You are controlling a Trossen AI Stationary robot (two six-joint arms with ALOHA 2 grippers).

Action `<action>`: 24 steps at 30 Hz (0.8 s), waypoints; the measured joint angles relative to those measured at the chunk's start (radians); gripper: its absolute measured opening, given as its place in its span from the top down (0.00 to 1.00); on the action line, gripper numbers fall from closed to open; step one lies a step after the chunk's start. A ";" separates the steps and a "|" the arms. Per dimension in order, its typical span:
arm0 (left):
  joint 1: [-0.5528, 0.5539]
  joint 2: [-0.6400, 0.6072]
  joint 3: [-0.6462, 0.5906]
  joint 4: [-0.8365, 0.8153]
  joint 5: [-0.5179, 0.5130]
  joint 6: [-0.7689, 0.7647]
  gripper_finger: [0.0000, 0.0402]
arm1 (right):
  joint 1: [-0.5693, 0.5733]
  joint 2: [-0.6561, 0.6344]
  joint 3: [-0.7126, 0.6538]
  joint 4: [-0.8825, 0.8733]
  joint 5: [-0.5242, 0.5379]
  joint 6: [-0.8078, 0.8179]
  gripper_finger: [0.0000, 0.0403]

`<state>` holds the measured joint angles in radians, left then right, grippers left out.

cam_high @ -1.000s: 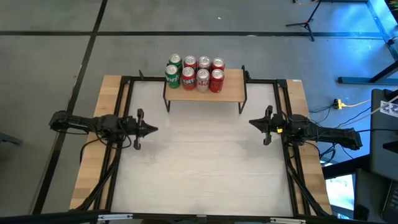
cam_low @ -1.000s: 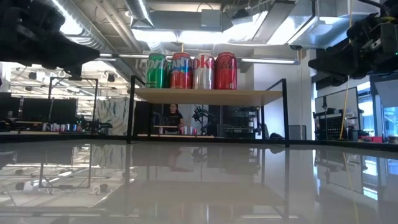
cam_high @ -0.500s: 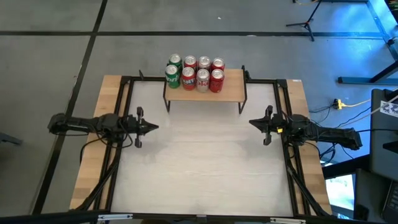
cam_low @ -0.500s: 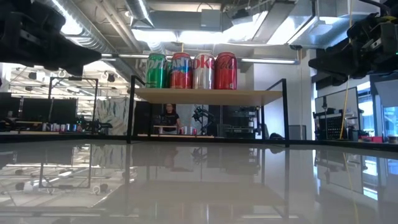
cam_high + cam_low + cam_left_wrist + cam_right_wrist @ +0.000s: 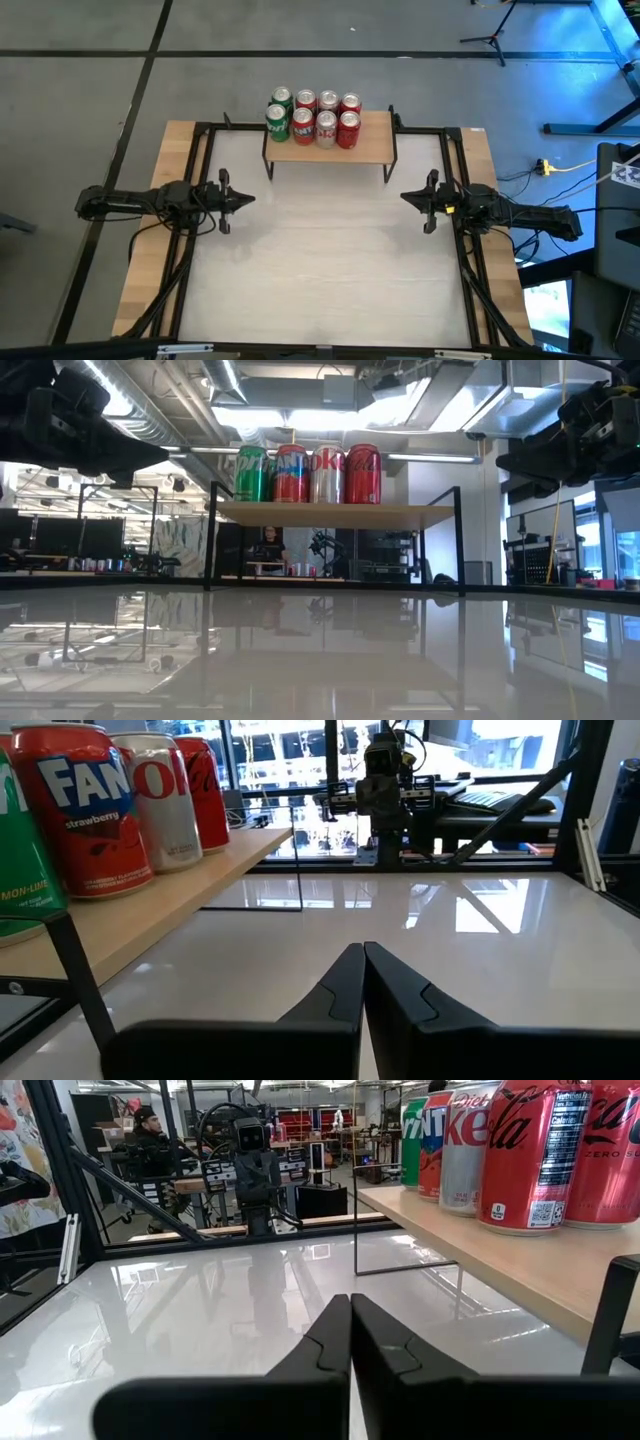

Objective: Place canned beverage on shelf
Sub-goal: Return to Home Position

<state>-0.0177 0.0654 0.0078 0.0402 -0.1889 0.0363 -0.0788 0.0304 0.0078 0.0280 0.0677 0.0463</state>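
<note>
**Both arms flat at the table sides, jaws closed, empty**

Left gripper [image 5: 248,199] hangs over the left side of the table [image 5: 330,270], arm stretched level and pointing inward at the other arm. Its fingers are pressed together with nothing between them. Right gripper [image 5: 405,197] mirrors it on the right side, also pinched closed and empty. The shelf [image 5: 372,146] stands at the far middle of the table, well apart from both. Eight cans [image 5: 326,123] stand upright on its left part, in two rows of four: green, red, white, red.

Overhead, table-level and two facing wrist cameras share the shelf [image 5: 345,153].
</note>
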 joint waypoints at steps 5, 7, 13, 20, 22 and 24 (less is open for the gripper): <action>0.000 0.000 0.000 0.013 -0.008 -0.015 0.99 | 0.000 0.000 0.000 0.000 0.000 0.000 0.99; 0.000 0.000 0.000 0.012 -0.008 -0.016 0.99 | 0.000 0.000 0.000 0.000 0.000 0.000 0.99; 0.000 0.000 0.000 0.012 -0.009 -0.016 0.99 | 0.000 0.000 0.000 0.000 0.000 0.000 0.99; 0.000 0.000 0.000 0.012 -0.009 -0.017 0.99 | 0.000 0.000 0.000 0.000 0.000 0.000 0.99; 0.000 0.000 0.000 0.012 -0.009 -0.017 0.99 | 0.000 0.000 0.000 0.000 0.000 0.000 0.99; 0.000 0.000 0.000 0.012 -0.009 -0.017 0.99 | 0.000 0.000 0.000 0.000 0.000 0.000 0.99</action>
<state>-0.0181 0.0652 0.0078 0.0525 -0.1978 0.0193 -0.0788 0.0303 0.0078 0.0280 0.0673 0.0463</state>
